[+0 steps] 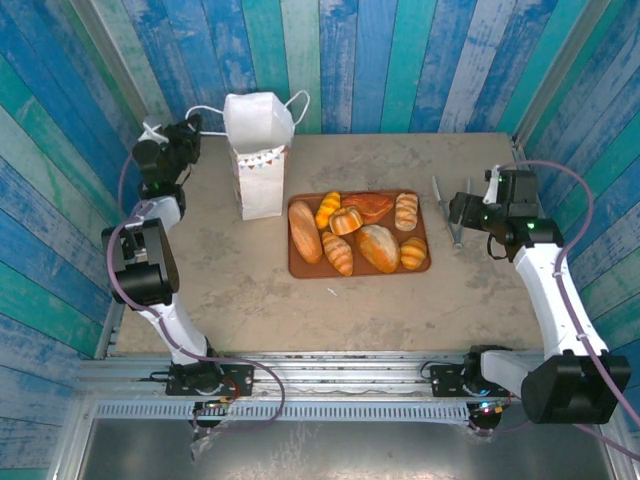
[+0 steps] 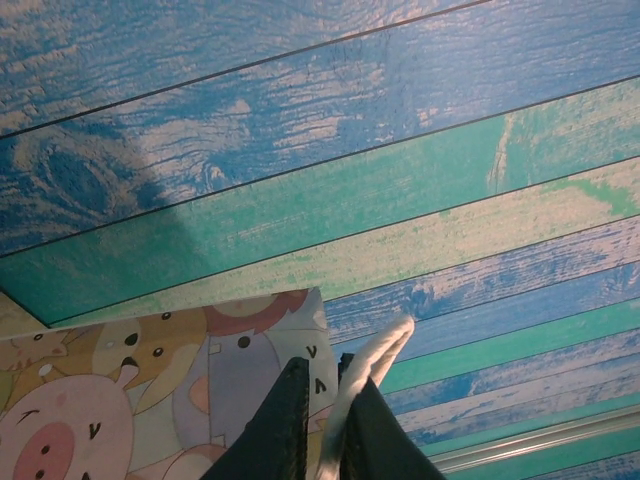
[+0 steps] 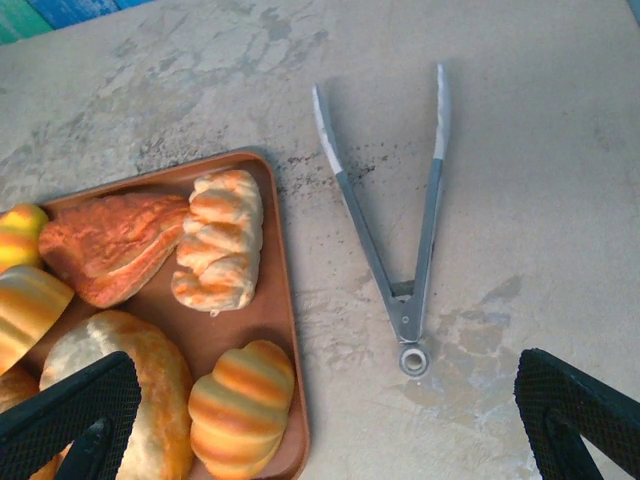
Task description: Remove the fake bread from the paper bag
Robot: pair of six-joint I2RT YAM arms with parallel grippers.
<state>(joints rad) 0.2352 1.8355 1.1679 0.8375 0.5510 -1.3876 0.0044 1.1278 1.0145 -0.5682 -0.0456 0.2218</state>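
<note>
Eight glossy toy loaves, the fake bread [image 1: 378, 247], lay together on a flat reddish-brown tray [image 1: 310, 270] in the middle of the table [image 1: 230, 290]. None touched the paper bag [image 1: 258, 150], which stood just beside the tray's far left corner. The longest loaf [image 1: 305, 232], at the tray's left edge, pointed roughly from near to far. The others lay at mixed angles.

The bag stood upright with its long axis vertical and its mouth facing up. Whether anything was left inside could not be seen.

The left gripper [image 2: 322, 375] was at the bag's left, its fingers almost together with the white cord handle [image 2: 375, 360] between them. The right gripper [image 3: 326, 400] hung wide open and empty over metal tongs [image 3: 410, 325], beside the tray's right edge.

The job looked about finished, with letting go of the handle as the likely step. To do that well, the fingers should part fully before the arm draws away. That way the cord would not snag and tip the light, tall bag.
</note>
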